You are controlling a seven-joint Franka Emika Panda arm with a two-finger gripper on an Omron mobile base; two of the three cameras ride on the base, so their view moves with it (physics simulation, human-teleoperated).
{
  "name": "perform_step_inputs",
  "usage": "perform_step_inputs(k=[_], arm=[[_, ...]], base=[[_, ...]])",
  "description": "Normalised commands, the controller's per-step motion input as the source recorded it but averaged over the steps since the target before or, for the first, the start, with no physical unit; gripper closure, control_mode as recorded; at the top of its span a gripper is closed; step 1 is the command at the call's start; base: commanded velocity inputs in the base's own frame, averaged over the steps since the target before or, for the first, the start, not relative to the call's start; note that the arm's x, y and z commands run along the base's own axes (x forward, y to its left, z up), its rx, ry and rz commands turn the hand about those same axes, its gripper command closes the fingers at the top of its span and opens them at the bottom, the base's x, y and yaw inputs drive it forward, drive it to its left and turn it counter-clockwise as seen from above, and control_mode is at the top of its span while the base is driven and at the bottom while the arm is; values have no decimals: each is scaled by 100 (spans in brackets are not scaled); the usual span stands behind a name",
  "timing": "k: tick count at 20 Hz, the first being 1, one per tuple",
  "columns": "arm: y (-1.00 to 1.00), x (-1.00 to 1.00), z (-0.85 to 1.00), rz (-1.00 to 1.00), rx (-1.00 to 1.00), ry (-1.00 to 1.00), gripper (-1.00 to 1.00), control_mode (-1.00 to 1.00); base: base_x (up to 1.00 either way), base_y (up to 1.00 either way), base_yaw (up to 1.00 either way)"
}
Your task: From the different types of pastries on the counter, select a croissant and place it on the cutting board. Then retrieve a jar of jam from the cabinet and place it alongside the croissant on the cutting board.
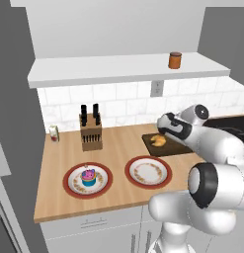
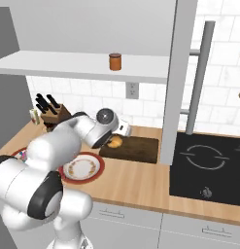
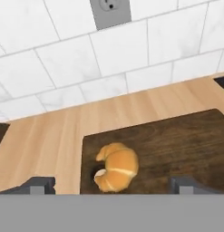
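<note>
The golden-brown croissant [image 3: 117, 167] lies on the left part of the dark-brown cutting board [image 3: 177, 145], free of any grip. My gripper [image 3: 112, 186] hangs just above it, open, its fingertips [image 3: 38, 185] spread wide to either side of the pastry. From the base, the croissant [image 1: 158, 141] on the cutting board [image 1: 174, 147] sits just under my gripper [image 1: 163, 132]. The jar of jam [image 1: 175, 60], orange with a dark lid, stands on the cabinet ledge [image 1: 118, 69] above. The jar [image 2: 115, 62] is also in the right base view. A blue-cased cupcake [image 1: 88, 177] rests on a red-rimmed plate [image 1: 69, 184] on the counter [image 1: 118, 148].
A second red-rimmed plate [image 1: 148, 172] lies bare beside the board. A knife block [image 1: 91, 131] and a small white shaker [image 1: 54, 133] stand at the back left. The black stovetop [image 2: 209, 165] lies right of the board, past a grey upright panel [image 2: 177, 87]. A wall outlet [image 3: 109, 11] sits in the tiles.
</note>
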Motion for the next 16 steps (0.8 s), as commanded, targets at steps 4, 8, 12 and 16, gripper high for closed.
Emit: perform_step_inputs(k=[4,8,12,16], arm=[[-6,-45,76,0,0,-29,-100,-100],[-9,-47,68,0,0,-23,-100,-100],[-3,-36,50,0,0,-16,-100,-100],[0,-32,70,0,3,-8,-100,-100]], base=[[0,0,0],[0,0,0],[0,0,0],[0,0,0]])
